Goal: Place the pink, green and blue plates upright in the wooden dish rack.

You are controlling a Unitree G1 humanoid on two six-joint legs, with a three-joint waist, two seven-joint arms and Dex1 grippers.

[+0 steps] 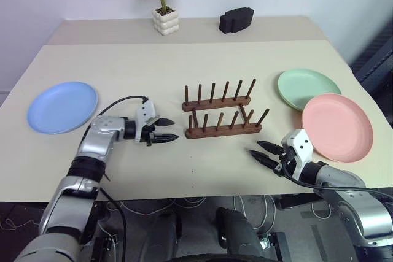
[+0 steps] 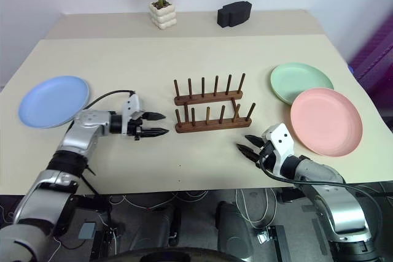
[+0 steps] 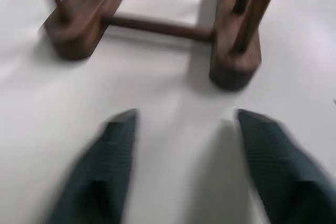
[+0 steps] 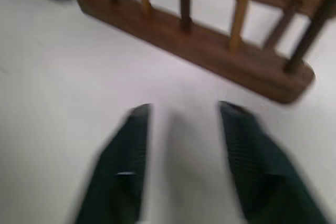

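Both tools empty with fingers apart: left tool [image 1: 167, 130] just off the left end of the wooden dish rack [image 1: 221, 112], right tool [image 1: 265, 153] near its front right corner; blue plate [image 1: 62, 107] lies flat far left on the surface [image 1: 184, 65], green plate [image 1: 308, 89] and pink plate [image 1: 337, 126] flat at right, pink overlapping green's edge. Plates look light, stiff, matte, probably not slippery, so I'd pinch a rim edge-on. Head views give the plate layout; my wrist views give only rack rails and pegs up close.
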